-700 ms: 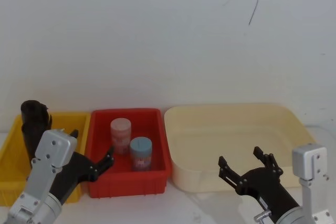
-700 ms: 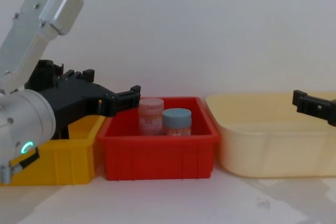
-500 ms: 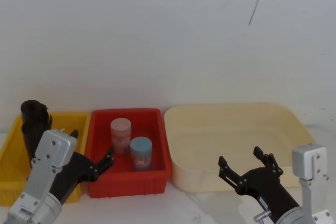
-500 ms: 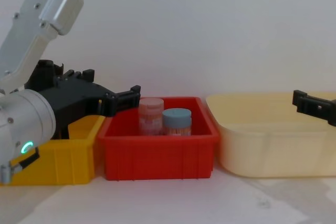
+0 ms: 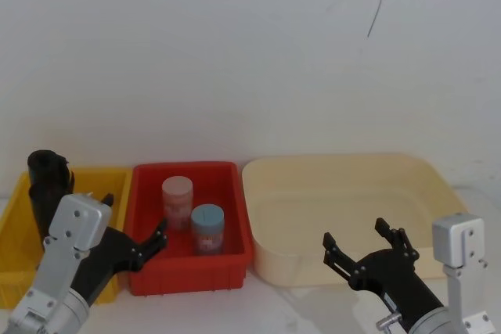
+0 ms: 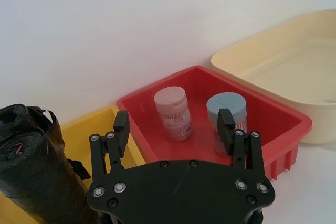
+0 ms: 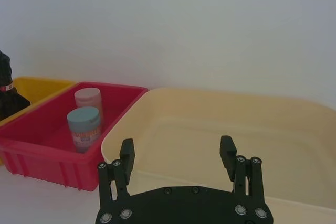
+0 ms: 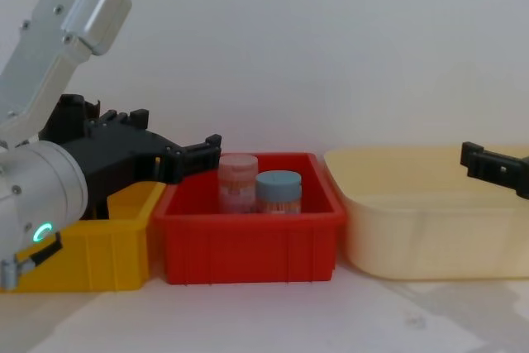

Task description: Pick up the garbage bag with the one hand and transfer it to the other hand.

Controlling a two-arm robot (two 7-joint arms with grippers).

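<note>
The garbage bag [image 5: 45,184] stands upright in the yellow bin [image 5: 14,228], at ten o'clock from the left gripper [image 5: 137,217], whose fingers are spread wide and empty. The right gripper [image 5: 356,235], fingers also apart and holding nothing, hovers at the cream tub's [image 5: 344,193] six o'clock.

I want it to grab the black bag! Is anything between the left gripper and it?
Nothing visible. The garbage bag stands in the yellow bin, right beside the open left gripper, whose fingers point towards the red bin.
</note>
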